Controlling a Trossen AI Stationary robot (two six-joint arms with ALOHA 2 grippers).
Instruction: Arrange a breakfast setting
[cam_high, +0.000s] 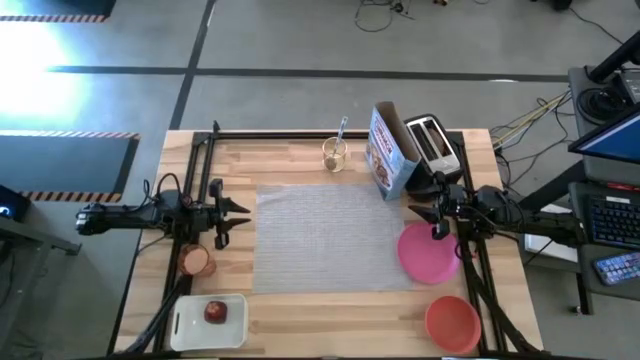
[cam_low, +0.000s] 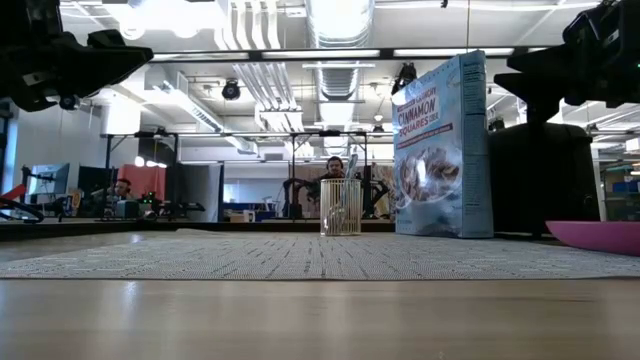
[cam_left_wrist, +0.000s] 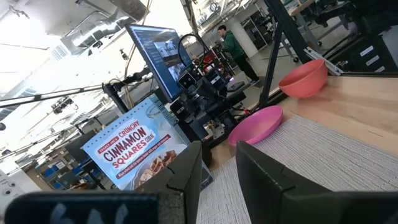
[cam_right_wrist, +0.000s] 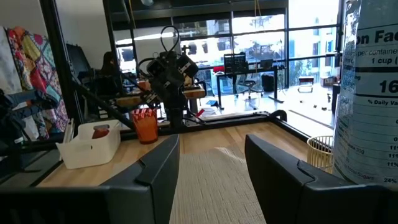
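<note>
The grey translucent mat (cam_high: 330, 238) lies flat mid-table. The pink plate (cam_high: 428, 252) rests on its right edge, and the orange-red bowl (cam_high: 452, 322) stands near the front right. The small orange cup (cam_high: 195, 261) stands left of the mat. The red apple (cam_high: 215, 311) sits in a white tray (cam_high: 208, 320). The metal spoon (cam_high: 341, 130) stands in a mesh holder (cam_high: 336, 152) at the far edge. I see no toast. My left gripper (cam_high: 235, 215) hovers open at the mat's left edge, and my right gripper (cam_high: 425, 210) hovers open above the plate's far side.
A cinnamon cereal box (cam_high: 390, 150) stands upright at the far right of the mat, with a black toaster (cam_high: 432, 142) behind it. Black frame rails run along the table's left and right sides. People sit in the room beyond the table.
</note>
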